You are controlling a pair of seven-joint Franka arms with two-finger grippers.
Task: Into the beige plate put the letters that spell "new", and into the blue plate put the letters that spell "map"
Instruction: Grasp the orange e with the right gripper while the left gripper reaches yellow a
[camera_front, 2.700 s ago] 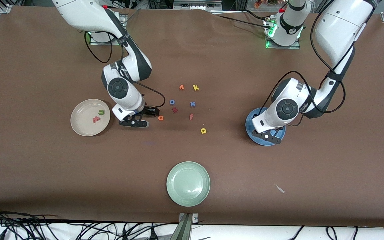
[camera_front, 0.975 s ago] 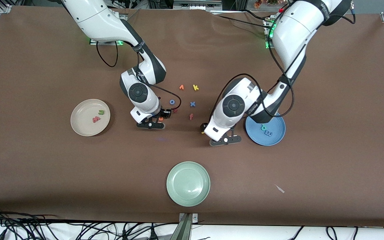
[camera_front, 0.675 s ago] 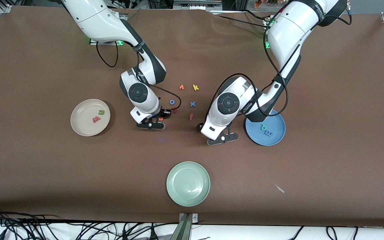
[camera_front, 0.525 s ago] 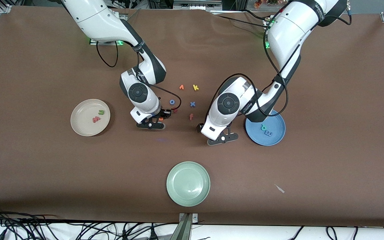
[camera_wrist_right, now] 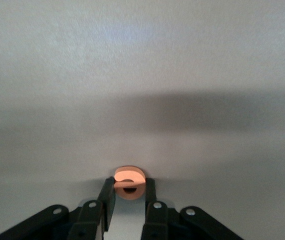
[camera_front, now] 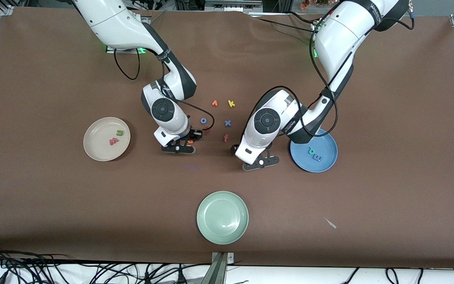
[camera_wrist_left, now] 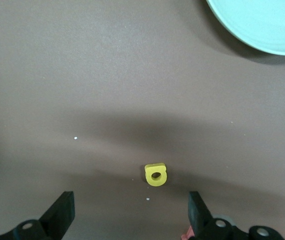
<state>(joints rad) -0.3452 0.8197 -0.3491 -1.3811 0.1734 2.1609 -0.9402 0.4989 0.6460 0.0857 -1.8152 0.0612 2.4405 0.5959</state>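
My right gripper [camera_front: 190, 141] [camera_wrist_right: 128, 189] is shut on the orange e [camera_wrist_right: 128, 183] low at the table, near the loose letters. My left gripper [camera_front: 239, 152] [camera_wrist_left: 130, 216] is open and low over the table. The yellow a [camera_wrist_left: 155, 174] lies flat just ahead of its fingers [camera_wrist_left: 61, 216], between their lines and untouched. The beige plate [camera_front: 94, 150] holds the green n [camera_front: 120, 133] and the pinkish-red w [camera_front: 113, 141]. The blue plate [camera_front: 328, 142] holds the teal p [camera_front: 312, 150] and the blue m [camera_front: 317, 157]. The left hand hides the a in the front view.
Loose letters lie between the two hands: an orange one [camera_front: 214, 103], yellow k [camera_front: 231, 103], blue o [camera_front: 203, 120], blue x [camera_front: 227, 123], a dark red one [camera_front: 207, 130] and orange-red f [camera_front: 226, 138]. A pale green plate [camera_front: 222, 217] [camera_wrist_left: 262, 25] sits nearer the front camera.
My right gripper's fingers have closed on the orange e. My left hand has shifted slightly toward the right arm's end, coming over the yellow a, still open.
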